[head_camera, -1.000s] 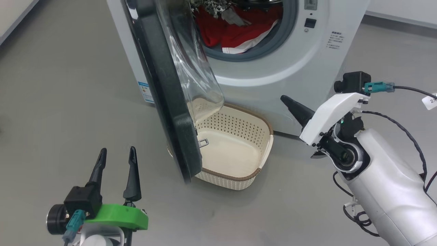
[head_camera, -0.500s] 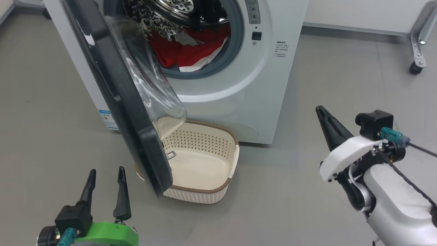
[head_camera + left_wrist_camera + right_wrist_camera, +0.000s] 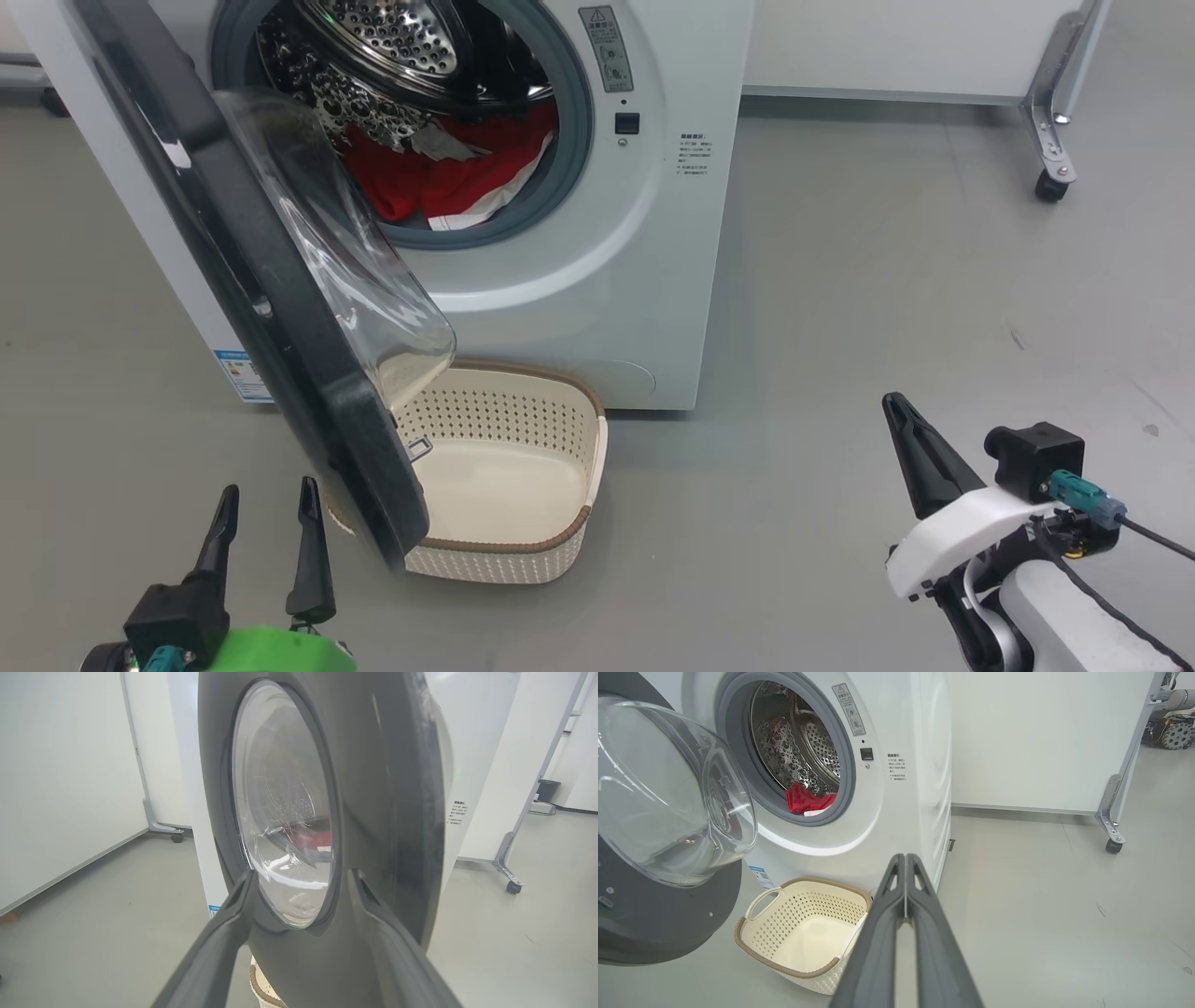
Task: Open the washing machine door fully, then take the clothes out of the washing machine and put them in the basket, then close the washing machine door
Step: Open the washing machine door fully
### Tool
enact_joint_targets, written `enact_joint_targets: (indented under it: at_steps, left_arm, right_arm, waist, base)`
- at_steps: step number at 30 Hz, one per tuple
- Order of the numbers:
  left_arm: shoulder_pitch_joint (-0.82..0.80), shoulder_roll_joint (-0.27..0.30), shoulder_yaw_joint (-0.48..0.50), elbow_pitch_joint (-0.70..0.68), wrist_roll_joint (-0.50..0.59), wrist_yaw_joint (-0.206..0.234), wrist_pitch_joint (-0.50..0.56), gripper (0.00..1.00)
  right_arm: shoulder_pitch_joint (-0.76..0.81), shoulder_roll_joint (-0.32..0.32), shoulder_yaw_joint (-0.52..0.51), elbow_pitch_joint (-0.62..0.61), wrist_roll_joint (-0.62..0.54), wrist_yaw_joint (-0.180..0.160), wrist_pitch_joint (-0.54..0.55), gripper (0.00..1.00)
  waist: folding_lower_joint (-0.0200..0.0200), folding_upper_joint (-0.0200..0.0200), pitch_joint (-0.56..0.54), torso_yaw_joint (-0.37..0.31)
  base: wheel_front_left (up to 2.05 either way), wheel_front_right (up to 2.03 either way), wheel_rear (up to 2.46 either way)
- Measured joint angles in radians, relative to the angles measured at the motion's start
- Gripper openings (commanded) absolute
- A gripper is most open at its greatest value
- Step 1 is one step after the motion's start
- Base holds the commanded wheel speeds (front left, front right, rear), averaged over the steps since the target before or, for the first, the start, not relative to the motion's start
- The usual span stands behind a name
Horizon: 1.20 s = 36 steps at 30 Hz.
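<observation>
Three washing machine [image 3: 653,280] labels: warning sticker [image 3: 607,49], print block [image 3: 692,155], blue sticker [image 3: 239,375]; unreadable.

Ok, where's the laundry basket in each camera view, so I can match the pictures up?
Head view: the basket sits low centre, on the floor before the washing machine, its left end behind the open door.
Left wrist view: a sliver of its brown rim at the bottom edge, under the door.
Right wrist view: lower left of centre, left of the shut right claw.
Shared landmark: the door's clear glass bowl.
</observation>
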Motion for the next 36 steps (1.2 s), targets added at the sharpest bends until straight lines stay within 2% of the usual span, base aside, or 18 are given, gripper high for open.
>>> enact_joint_targets:
  at_steps: [1,2,3,9,23,36]
  left_arm:
    - [0.001,0.000,0.004,-0.002,0.000,0.000,0.000,1.00]
    - [0.002,0.000,0.005,-0.002,0.000,-0.004,0.000,1.00]
    - [0.003,0.000,0.005,-0.002,0.002,-0.009,0.000,1.00]
    - [0.014,0.000,0.019,-0.002,0.009,-0.017,0.000,1.00]
    - [0.016,-0.001,0.030,-0.002,0.019,-0.035,0.000,1.00]
    - [0.016,-0.002,0.033,-0.002,0.028,-0.044,0.000,1.00]
  right_arm:
    - [0.012,0.001,-0.010,-0.003,-0.003,-0.006,0.000,0.35]
    - [0.024,0.000,-0.023,-0.006,-0.007,-0.008,0.000,0.77]
    - [0.034,-0.001,-0.035,-0.008,-0.014,-0.015,0.000,1.00]
    - [0.073,0.000,-0.068,-0.033,-0.060,-0.016,0.000,1.00]
    - [0.148,0.046,-0.187,-0.132,-0.151,-0.017,0.000,1.00]
    - [0.199,0.077,-0.238,-0.183,-0.215,-0.018,0.000,1.00]
  waist:
    - [0.0000,0.0000,0.000,-0.004]
    - [0.0000,0.0000,0.000,-0.007]
    - [0.0000,0.0000,0.001,-0.009]
    - [0.0000,0.0000,0.004,-0.014]
    - [0.0000,0.0000,0.012,-0.023]
    - [0.0000,0.0000,0.022,-0.019]
  base:
    - [0.00,0.00,0.00]
    - [0.00,0.00,0.00]
    - [0.00,0.00,0.00]
    - [0.00,0.00,0.00]
    - [0.00,0.00,0.00]
    - [0.00,0.00,0.00]
